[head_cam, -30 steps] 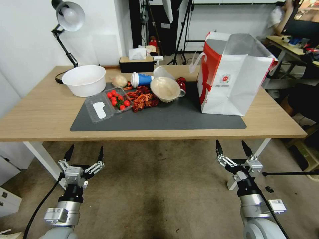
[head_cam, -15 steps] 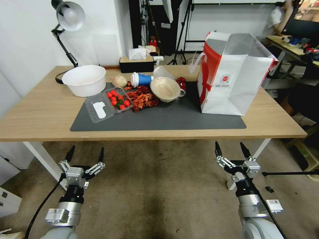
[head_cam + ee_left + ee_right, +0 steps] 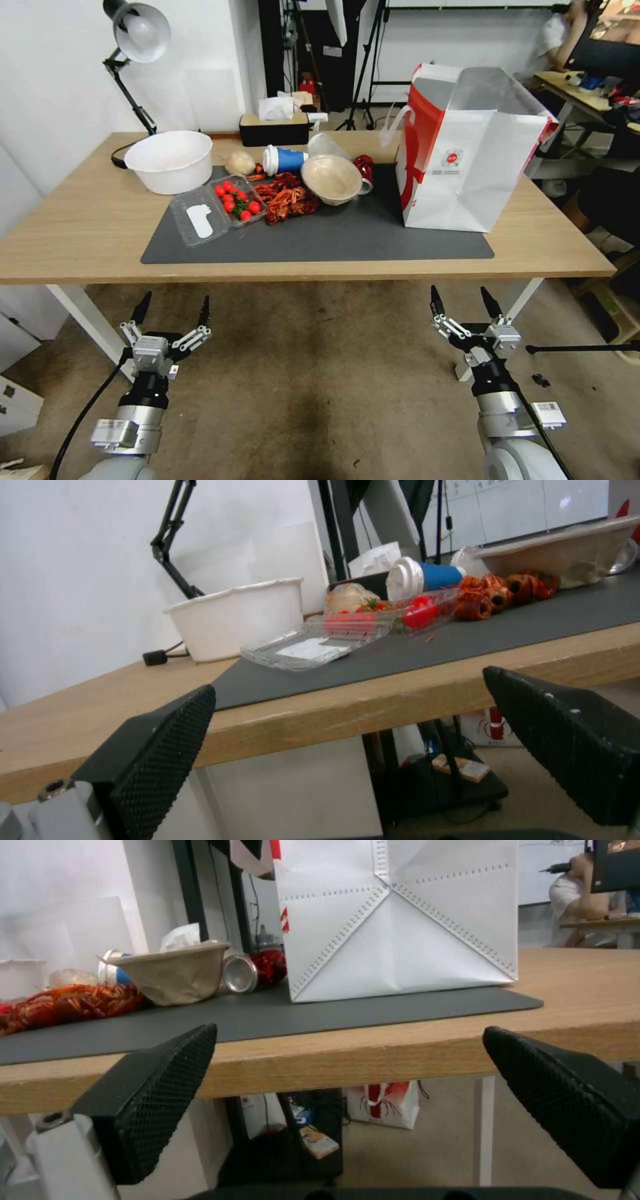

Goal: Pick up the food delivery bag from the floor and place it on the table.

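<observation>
You are in a studio-like lab. Beyond the table point(image 3: 80, 233), with its desk lamp point(image 3: 137, 40), stand tripods and a cluttered desk point(image 3: 587, 93).

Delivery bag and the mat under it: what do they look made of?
The food delivery bag: likely coated paper or woven plastic sheet, matte white; it holds sharp creases and stitched-looking dotted seams in the right wrist view, with a silvery foil-like lining at the open top. The dark grey mat: thin, flat and non-reflective, possibly rubber or felt.

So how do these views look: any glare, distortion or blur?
Head view: wide-angle bowing of the table edge, bag top washed out by light. Left wrist view: soft throughout, wall overexposed. Right wrist view: bag sharp enough to show stitching, near fingers dark.
</observation>
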Robot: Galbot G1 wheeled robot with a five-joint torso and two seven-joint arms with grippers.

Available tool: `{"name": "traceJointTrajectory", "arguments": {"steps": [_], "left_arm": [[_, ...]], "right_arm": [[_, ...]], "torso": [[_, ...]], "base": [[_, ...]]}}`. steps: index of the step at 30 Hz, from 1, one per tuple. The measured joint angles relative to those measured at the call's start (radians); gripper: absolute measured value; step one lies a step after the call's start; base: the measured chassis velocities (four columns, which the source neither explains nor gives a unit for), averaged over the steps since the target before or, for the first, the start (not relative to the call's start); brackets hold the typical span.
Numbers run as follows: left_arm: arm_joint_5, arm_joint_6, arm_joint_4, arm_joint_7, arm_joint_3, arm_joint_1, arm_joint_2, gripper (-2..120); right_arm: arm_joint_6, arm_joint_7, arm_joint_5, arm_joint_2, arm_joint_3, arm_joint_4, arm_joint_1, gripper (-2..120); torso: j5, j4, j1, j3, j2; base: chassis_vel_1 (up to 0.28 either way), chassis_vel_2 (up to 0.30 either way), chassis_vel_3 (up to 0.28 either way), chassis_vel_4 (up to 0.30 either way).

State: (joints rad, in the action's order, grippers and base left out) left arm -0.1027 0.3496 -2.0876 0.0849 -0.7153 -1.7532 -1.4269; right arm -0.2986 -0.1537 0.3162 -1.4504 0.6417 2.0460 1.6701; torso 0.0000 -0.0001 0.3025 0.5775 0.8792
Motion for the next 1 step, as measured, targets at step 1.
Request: {"name": "traceJointTrajectory", "arguments": {"steps": [1], "left_arm": [[0.000, 0.000, 0.000, 0.000, 0.000, 0.000, 0.000, 100]], "right_arm": [[0.000, 0.000, 0.000, 0.000, 0.000, 0.000, 0.000, 100]], "torso": [[0.0000, 0.0000, 0.000, 0.000, 0.000]], "base": [[0.000, 0.000, 0.000, 0.000]]}}
